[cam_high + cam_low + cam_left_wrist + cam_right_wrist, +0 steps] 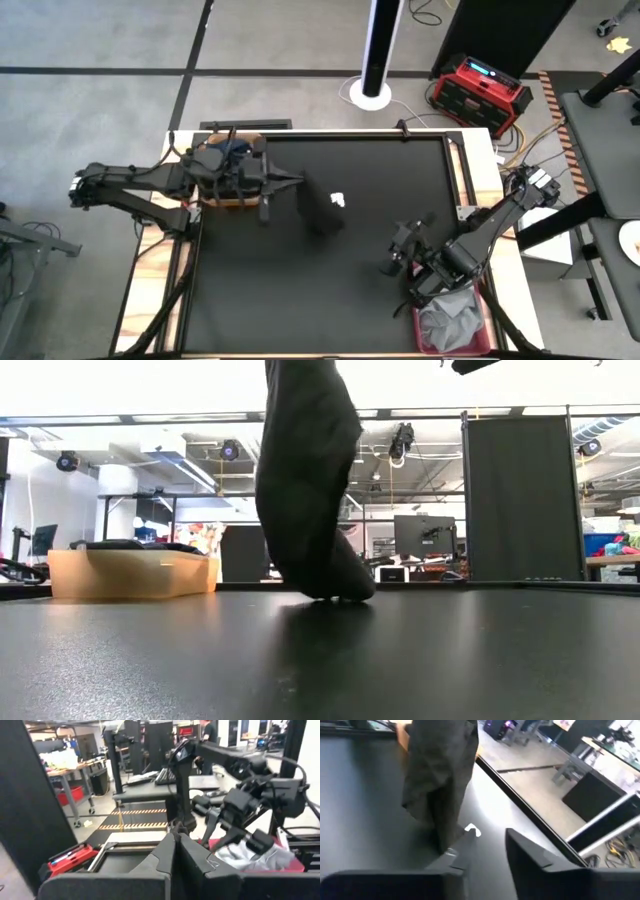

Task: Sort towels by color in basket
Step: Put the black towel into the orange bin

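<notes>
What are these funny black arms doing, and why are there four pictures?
It is a robot with two arms at a black table. Each arm ends in a gripper, a hand with two fingers. One picture looks down from above, one looks across the tabletop, and two come from little cameras on the arms' wrists.

The left gripper is shut on a black towel, holding it up so it hangs with its bottom end brushing the table. A small white tag shows on it.

The right gripper waits, slightly open and empty, near a red basket with a grey towel inside. A wooden basket sits by the left arm with a blue towel in it.
</notes>
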